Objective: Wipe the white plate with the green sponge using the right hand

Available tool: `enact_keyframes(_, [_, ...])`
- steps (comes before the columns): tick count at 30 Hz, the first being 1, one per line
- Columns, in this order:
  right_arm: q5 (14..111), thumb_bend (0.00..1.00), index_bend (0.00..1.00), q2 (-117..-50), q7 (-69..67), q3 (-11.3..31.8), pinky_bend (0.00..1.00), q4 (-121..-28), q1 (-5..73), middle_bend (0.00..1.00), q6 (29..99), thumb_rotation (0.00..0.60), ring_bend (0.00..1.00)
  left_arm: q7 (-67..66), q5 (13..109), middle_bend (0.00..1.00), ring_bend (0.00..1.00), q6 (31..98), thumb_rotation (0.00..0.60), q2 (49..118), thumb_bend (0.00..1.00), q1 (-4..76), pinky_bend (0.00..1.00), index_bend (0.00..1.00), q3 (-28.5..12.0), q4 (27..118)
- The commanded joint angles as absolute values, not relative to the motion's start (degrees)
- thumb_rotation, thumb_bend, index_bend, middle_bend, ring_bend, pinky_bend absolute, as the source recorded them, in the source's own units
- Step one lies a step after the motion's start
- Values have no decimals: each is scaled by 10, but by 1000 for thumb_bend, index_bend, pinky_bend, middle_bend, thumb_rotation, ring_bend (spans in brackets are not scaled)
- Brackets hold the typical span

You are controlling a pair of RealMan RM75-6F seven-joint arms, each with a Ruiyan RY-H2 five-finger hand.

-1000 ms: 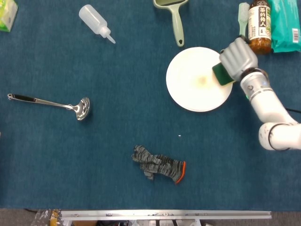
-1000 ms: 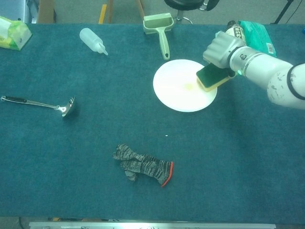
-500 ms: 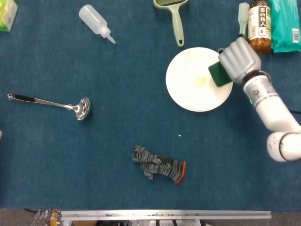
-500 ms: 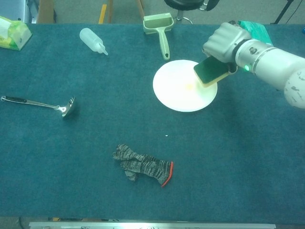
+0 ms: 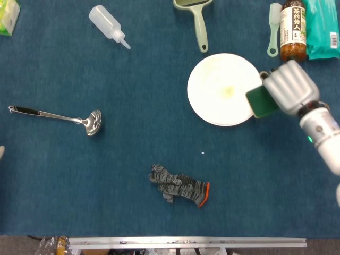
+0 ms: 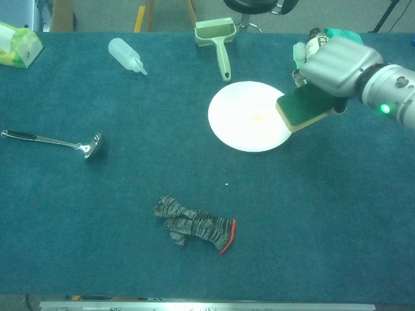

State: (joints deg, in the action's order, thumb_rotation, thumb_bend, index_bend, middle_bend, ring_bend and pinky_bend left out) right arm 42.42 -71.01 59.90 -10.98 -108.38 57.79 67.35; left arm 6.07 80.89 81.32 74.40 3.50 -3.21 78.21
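The white plate [image 5: 220, 87] [image 6: 246, 116] lies on the blue cloth at the right of centre, with a small yellowish spot near its middle. My right hand [image 5: 289, 87] [image 6: 337, 65] grips the green sponge [image 5: 260, 101] [image 6: 303, 108], which hangs raised over the plate's right rim, its dark green face turned up. Only a tip of the left hand shows, at the left edge of the head view.
A brown tea bottle [image 5: 293, 26], a green packet [image 5: 323, 26] and a pale brush [image 5: 273, 26] stand behind the plate. A green dustpan [image 5: 197, 21], a squeeze bottle [image 5: 108, 24], a ladle [image 5: 58, 117] and a grey glove [image 5: 178, 185] lie around the table.
My right hand has lifted the sponge off the plate and drawn it back to the right and toward the near side, past the plate's right rim.
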Motion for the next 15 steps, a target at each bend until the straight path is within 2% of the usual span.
enact_keyframes(1, [453, 130, 344, -694, 610, -134, 371, -1109, 554, 543, 696, 600, 500, 58, 809, 304, 221, 813, 600, 744, 182, 36, 358, 381, -32, 784])
enact_keyframes(7, [463, 129, 344, -692, 620, -158, 371, -1117, 520, 543, 700, 600, 500, 48, 811, 304, 221, 813, 600, 744, 182, 39, 358, 381, -32, 791])
enact_keyframes(15, [456, 129, 343, -700, 606, -164, 371, -1084, 494, 543, 670, 600, 500, 43, 809, 304, 221, 813, 600, 742, 182, 39, 358, 381, -32, 796])
